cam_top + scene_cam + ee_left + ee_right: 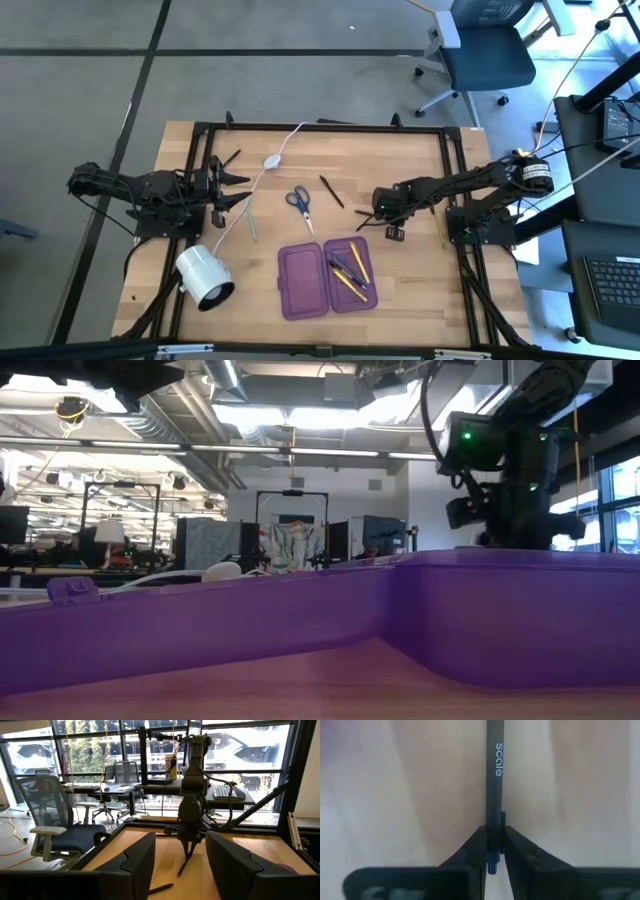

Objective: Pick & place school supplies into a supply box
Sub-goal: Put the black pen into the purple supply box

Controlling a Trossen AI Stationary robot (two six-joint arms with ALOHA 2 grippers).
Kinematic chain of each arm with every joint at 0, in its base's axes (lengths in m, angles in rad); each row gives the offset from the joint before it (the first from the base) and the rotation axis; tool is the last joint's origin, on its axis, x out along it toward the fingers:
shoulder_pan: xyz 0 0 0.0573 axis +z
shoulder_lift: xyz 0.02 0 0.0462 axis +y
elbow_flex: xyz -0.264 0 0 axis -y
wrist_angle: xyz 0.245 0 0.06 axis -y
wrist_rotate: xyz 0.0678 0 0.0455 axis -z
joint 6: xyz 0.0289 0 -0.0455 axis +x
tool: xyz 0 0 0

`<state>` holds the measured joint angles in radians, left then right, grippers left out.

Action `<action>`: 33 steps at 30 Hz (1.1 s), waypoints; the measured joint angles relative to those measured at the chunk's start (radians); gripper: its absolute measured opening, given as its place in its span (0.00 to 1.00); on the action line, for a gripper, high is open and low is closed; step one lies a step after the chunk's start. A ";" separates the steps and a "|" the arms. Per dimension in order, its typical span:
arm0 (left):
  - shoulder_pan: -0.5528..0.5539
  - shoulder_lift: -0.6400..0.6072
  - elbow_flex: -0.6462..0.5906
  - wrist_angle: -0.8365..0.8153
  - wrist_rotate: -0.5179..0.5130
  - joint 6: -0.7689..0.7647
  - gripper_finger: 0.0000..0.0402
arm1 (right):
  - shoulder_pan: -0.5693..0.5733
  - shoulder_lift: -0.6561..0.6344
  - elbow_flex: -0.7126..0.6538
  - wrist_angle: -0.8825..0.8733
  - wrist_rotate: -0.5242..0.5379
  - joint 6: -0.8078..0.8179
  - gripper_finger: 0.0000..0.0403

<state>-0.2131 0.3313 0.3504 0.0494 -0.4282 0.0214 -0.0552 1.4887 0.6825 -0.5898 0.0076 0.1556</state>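
The right gripper (492,851) pinches a slim dark pen marked "scale" (492,775) near its end, most of it jutting ahead. It could pivot or slip (grip so off-centre) before reaching the flat translucent purple plastic case (326,277) nearby.

Seen past two dark fingers (470,851) of the right gripper (492,851): a slim black pen (493,780) with pale "scale" lettering, pinched between the fingertips near one end, running straight away over a pale blurred wooden tabletop (400,795).
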 joint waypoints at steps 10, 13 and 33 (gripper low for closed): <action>0.000 0.000 0.000 -0.001 0.002 0.000 0.41 | 0.086 -0.156 0.047 -0.004 -0.048 0.374 0.13; 0.000 0.000 0.000 -0.001 0.004 0.000 0.42 | 0.146 -0.168 0.109 -0.005 -0.047 0.549 0.13; 0.000 0.000 0.000 -0.037 0.003 0.000 0.40 | 0.528 0.260 0.500 0.039 0.107 1.254 0.13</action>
<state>-0.2131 0.3317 0.3500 0.0122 -0.4248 0.0217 0.4724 1.7491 1.1823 -0.5506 0.1143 1.4097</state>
